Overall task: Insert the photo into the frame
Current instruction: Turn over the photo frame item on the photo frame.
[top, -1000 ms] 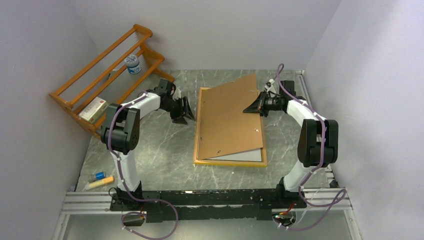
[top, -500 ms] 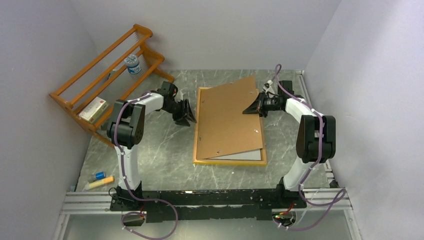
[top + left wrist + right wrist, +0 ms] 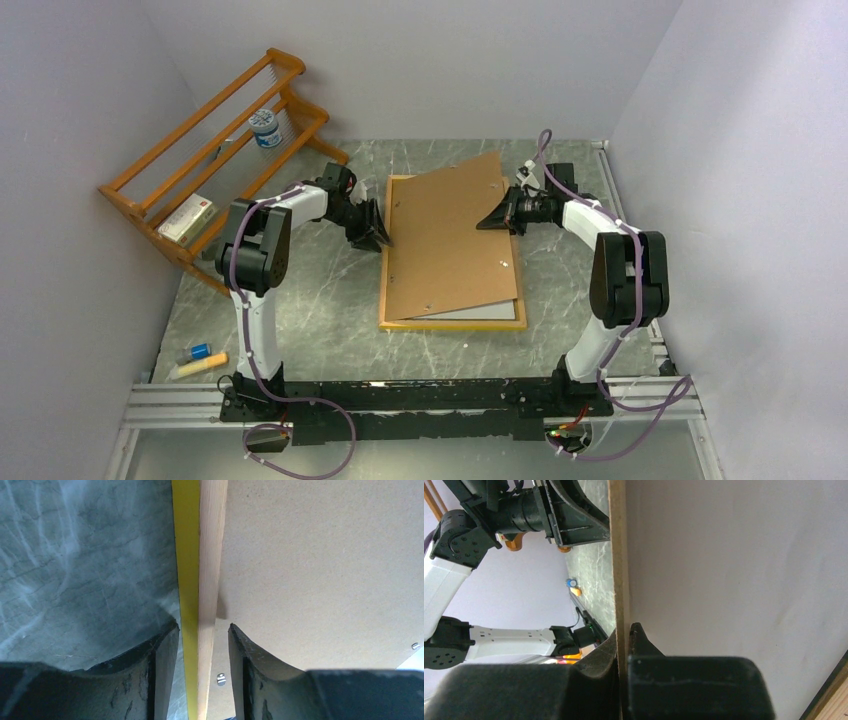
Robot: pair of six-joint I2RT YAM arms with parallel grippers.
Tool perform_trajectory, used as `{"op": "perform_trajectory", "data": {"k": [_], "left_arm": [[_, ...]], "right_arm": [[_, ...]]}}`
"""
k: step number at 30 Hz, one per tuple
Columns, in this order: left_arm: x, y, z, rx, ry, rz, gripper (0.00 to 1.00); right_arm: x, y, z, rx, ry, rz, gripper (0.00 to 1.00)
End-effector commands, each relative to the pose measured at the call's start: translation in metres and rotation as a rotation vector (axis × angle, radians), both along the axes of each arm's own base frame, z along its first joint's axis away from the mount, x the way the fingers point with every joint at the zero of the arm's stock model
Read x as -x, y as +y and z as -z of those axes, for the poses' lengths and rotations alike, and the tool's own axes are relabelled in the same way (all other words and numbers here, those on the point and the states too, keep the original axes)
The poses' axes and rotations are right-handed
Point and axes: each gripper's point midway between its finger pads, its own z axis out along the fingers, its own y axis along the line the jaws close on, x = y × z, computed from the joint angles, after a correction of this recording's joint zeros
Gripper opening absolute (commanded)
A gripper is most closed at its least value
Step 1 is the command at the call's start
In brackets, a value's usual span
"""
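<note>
The left tool is standing released, its jaws straddling the left rim of the frame with a gap on each side. The frame is lying back-up on the surface. The right tool is clenching the right edge of the brown board, holding it askew over the frame. The photo is lying white side up inside the frame, nearer the bases than that tool.

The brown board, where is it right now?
In the top view the brown board lies crooked over the yellow frame at the centre, its right edge pinched by the right gripper.
</note>
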Motion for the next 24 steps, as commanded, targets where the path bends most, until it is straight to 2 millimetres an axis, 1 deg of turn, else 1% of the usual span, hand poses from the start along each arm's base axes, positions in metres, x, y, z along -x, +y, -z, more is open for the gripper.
{"op": "perform_trajectory", "data": {"k": [1, 4, 11, 13, 18, 21, 24], "left_arm": [[-0.005, 0.002, 0.000, -0.024, -0.018, 0.021, 0.46], [-0.004, 0.001, 0.001, -0.020, -0.015, 0.026, 0.44], [-0.002, 0.002, 0.006, -0.026, -0.008, 0.025, 0.41], [-0.001, 0.004, 0.008, -0.033, -0.005, 0.026, 0.38], [0.003, 0.006, 0.012, -0.041, 0.005, 0.033, 0.25], [0.004, 0.007, 0.013, -0.047, 0.005, 0.033, 0.22], [0.003, 0.008, 0.013, -0.043, 0.003, 0.034, 0.21]], "right_arm": [[-0.020, -0.007, -0.005, 0.076, -0.157, 0.035, 0.00], [-0.024, -0.006, -0.003, 0.074, -0.148, 0.035, 0.00], [-0.035, -0.006, -0.009, 0.065, -0.191, 0.054, 0.00], [-0.036, -0.004, -0.012, 0.044, -0.204, 0.051, 0.00], [-0.036, 0.000, -0.018, 0.007, -0.230, 0.039, 0.00], [-0.035, 0.000, -0.022, -0.005, -0.247, 0.033, 0.00], [-0.036, 0.000, -0.021, -0.001, -0.250, 0.035, 0.00]]}}
